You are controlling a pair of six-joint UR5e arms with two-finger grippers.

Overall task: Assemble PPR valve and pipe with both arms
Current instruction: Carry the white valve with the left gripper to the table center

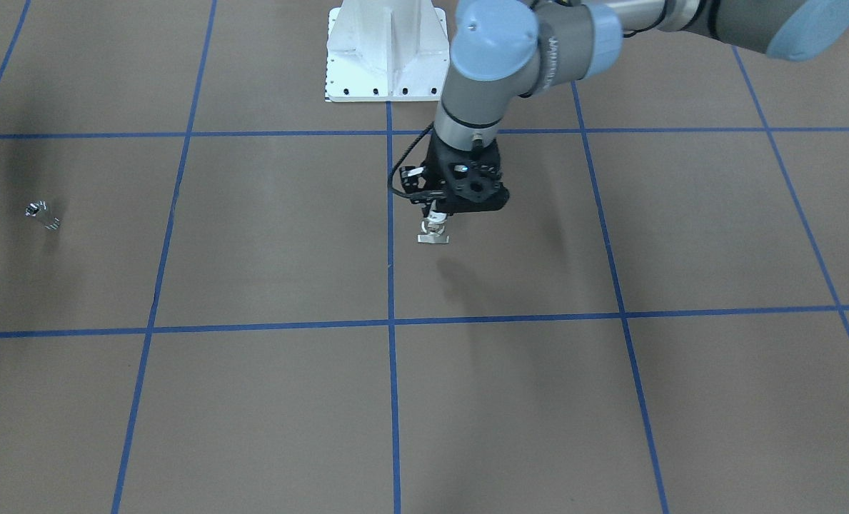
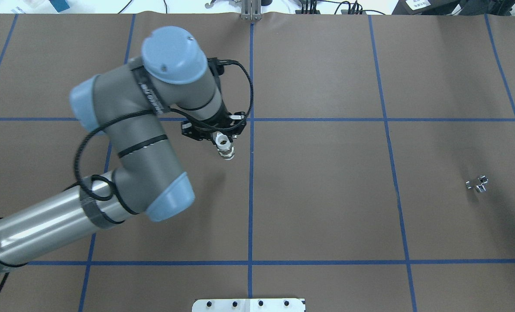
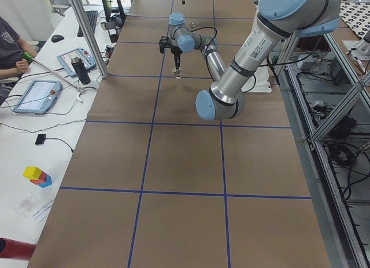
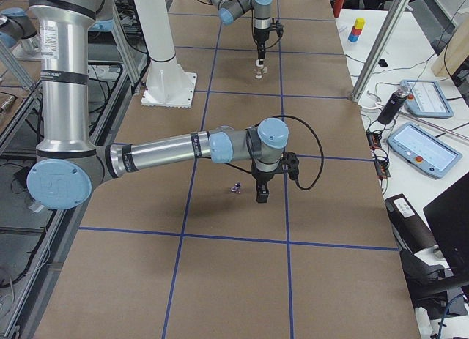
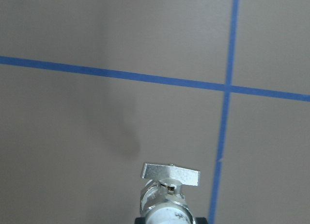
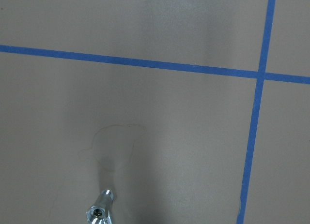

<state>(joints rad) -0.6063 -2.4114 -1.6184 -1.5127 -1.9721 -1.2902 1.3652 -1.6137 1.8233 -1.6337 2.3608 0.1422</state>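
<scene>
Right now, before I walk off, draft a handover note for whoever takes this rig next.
Left gripper: shut on the PPR valve, held off the table near the centre gridline.
Right gripper: near the pipe; whether it is open or shut cannot be told.
Pipe: lying alone on the table, robot's right side.
Done: valve picked up.
Left: grasp the pipe, bring the parts together, join them.
</scene>
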